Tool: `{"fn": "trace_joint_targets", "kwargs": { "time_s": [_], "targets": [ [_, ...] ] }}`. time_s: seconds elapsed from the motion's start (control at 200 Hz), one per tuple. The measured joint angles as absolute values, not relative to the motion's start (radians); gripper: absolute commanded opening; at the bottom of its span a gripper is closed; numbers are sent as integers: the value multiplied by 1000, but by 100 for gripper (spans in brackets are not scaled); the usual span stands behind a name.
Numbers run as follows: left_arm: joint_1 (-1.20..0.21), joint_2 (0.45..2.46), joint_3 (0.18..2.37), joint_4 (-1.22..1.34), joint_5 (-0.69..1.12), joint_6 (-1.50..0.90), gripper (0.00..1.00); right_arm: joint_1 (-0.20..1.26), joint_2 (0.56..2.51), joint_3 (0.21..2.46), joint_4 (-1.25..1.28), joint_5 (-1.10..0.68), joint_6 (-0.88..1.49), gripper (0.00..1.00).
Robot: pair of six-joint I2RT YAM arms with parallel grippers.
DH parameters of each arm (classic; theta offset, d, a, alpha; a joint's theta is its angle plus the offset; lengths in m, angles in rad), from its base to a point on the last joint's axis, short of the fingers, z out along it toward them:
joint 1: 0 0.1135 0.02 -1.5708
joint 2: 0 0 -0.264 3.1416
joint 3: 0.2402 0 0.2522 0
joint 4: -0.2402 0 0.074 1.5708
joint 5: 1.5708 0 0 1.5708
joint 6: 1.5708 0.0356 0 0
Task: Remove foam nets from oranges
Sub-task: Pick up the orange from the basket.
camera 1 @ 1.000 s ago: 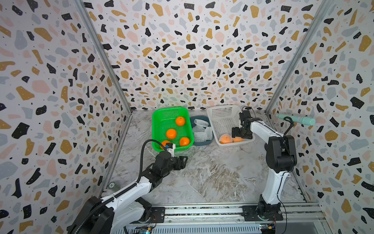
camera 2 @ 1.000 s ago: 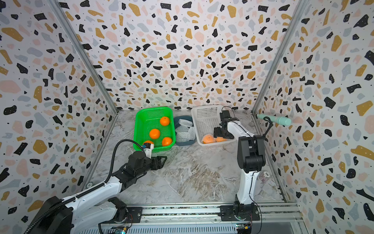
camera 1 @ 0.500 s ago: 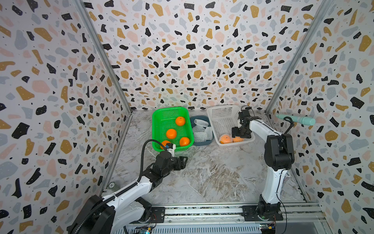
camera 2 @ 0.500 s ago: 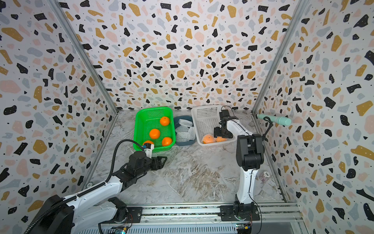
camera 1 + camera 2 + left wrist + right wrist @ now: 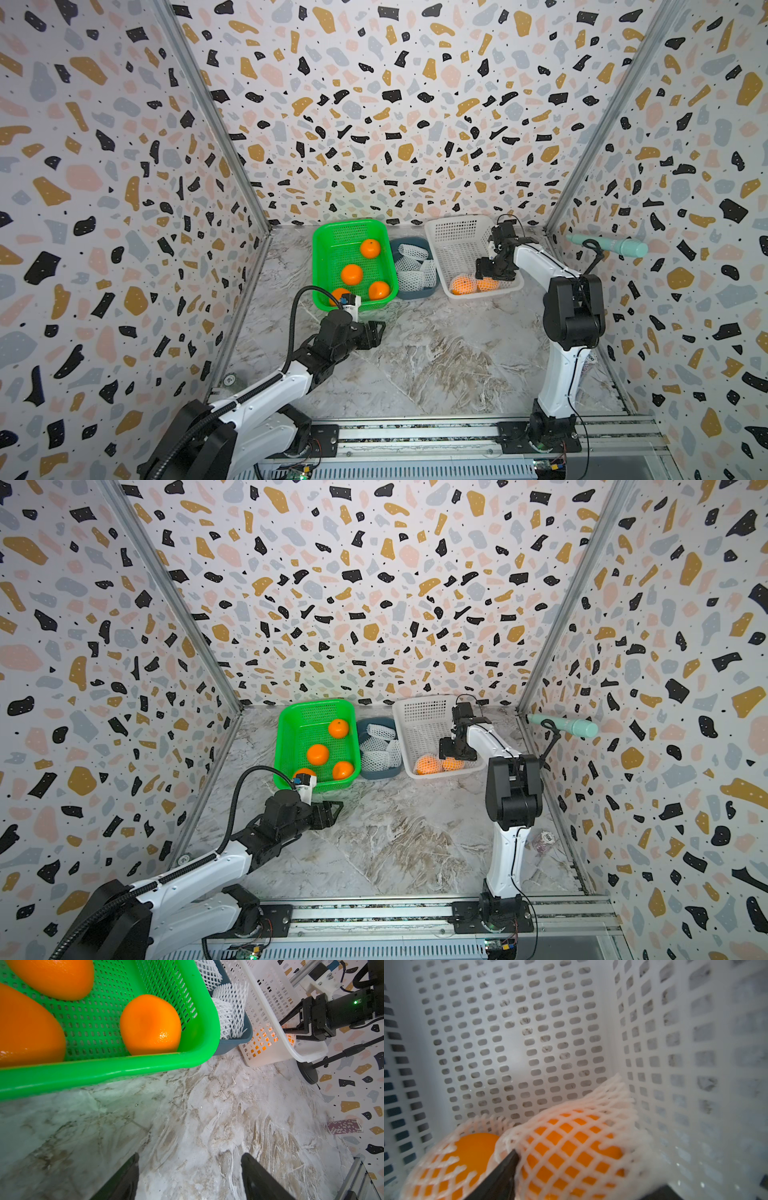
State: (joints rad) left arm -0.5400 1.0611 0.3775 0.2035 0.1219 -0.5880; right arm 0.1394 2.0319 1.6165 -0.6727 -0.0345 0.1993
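At centre right in both top views, the right gripper (image 5: 486, 275) is reaching into the white basket (image 5: 457, 232), fingers (image 5: 508, 1165) pinching 1 netted orange (image 5: 571, 1147). The left gripper (image 5: 190, 1156) is hovering lower left, fingers (image 5: 122, 1180) spread above the marble floor (image 5: 207, 1105), near 4 bare oranges (image 5: 351, 274) in the green basket (image 5: 345, 230).

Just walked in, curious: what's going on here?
The right gripper is down in the white basket, jaws either side of one netted orange; a second netted one lies beside it. The left gripper hovers open and empty before the green basket, which holds four bare oranges. Empty nets lie in the grey bin.
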Motion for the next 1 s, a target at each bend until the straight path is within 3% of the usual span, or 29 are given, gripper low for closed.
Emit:
{"fn": "trace_joint_targets", "kwargs": {
  "time_s": [0.295,1.001],
  "targets": [
    [-540,1061,377,203,121,-587,78,140,2032,1623,-677,-30,198,88],
    [-540,1061,377,202,121,-587,78,141,2088,1641,-733,-4,181,85]
  ]
}}
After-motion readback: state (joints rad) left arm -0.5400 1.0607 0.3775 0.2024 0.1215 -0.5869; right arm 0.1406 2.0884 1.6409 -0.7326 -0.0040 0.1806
